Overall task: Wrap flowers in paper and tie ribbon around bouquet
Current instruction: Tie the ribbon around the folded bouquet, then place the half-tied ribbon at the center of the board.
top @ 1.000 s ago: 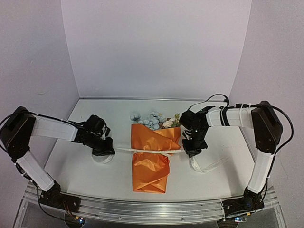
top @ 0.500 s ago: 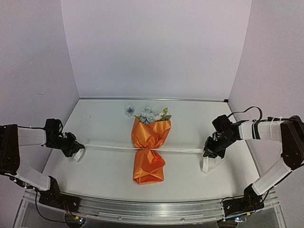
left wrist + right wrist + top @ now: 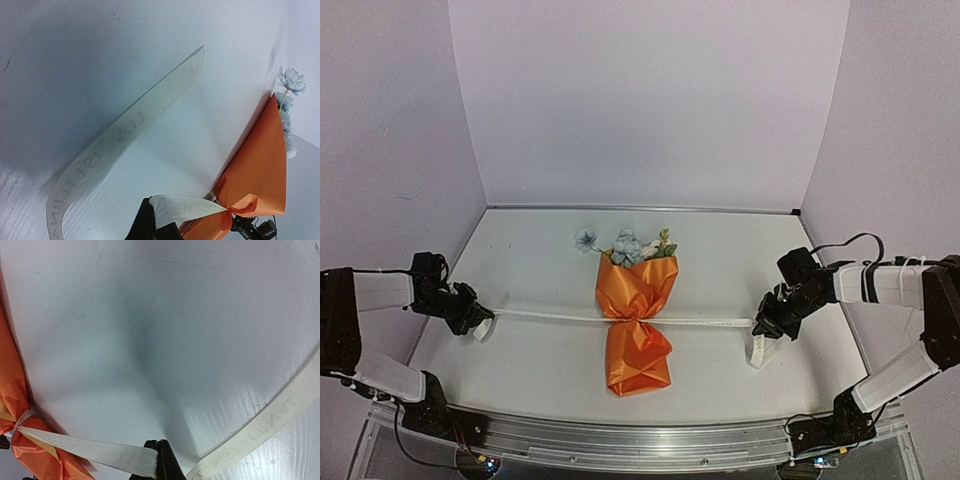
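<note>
The bouquet lies mid-table, its orange paper (image 3: pixel 638 290) pinched tight at the waist, with the blue, white and pink flowers (image 3: pixel 625 245) poking out of the far end. The cream ribbon (image 3: pixel 560 316) runs taut through that pinch to both sides. My left gripper (image 3: pixel 480 322) is shut on the ribbon's left length, far left of the bouquet. My right gripper (image 3: pixel 765 325) is shut on the right length, far right. In the left wrist view the ribbon (image 3: pixel 195 207) stretches from my gripper (image 3: pixel 157 225) to the paper (image 3: pixel 260 170). The right wrist view shows my gripper (image 3: pixel 159 456) clamping the ribbon (image 3: pixel 100 450).
Loose ribbon tails lie on the white table: one curls past the left gripper (image 3: pixel 125 135), one trails by the right gripper (image 3: pixel 270 420) toward the near edge (image 3: pixel 757 350). White walls close off the back and sides. The arm bases stand on the near rail (image 3: pixel 620 440).
Both grippers have swung outward from beside the bouquet to the table's sides, drawing the ribbon straight. The paper has cinched in at the waist, and the bouquet has shifted slightly.
</note>
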`<action>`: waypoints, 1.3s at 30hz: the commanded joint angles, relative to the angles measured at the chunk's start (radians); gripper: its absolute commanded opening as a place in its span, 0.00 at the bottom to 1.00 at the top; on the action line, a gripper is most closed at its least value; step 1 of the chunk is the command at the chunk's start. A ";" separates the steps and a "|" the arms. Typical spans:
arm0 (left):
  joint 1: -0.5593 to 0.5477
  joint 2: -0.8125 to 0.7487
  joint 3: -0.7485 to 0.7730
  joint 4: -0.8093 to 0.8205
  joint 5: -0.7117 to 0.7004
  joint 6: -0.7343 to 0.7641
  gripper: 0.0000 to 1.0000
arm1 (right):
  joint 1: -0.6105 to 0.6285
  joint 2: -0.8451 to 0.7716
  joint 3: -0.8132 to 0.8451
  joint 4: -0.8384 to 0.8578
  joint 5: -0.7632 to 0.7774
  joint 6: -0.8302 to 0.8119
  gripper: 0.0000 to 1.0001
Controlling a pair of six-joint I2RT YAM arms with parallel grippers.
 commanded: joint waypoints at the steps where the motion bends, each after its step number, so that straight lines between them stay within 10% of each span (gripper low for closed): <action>1: 0.084 -0.001 0.028 0.041 -0.294 0.035 0.00 | -0.068 -0.037 -0.007 -0.229 0.268 -0.027 0.00; 17: -0.012 0.039 0.133 -0.027 -0.368 0.186 0.01 | 0.154 0.028 0.157 -0.532 0.303 -0.265 0.03; 29: -0.174 -0.032 0.286 -0.161 -0.492 0.292 0.80 | 0.155 0.032 0.259 -0.572 0.235 -0.410 0.54; 39: -0.381 0.013 0.401 -0.262 -0.668 0.321 0.83 | 0.174 0.036 0.363 -0.571 0.176 -0.507 0.68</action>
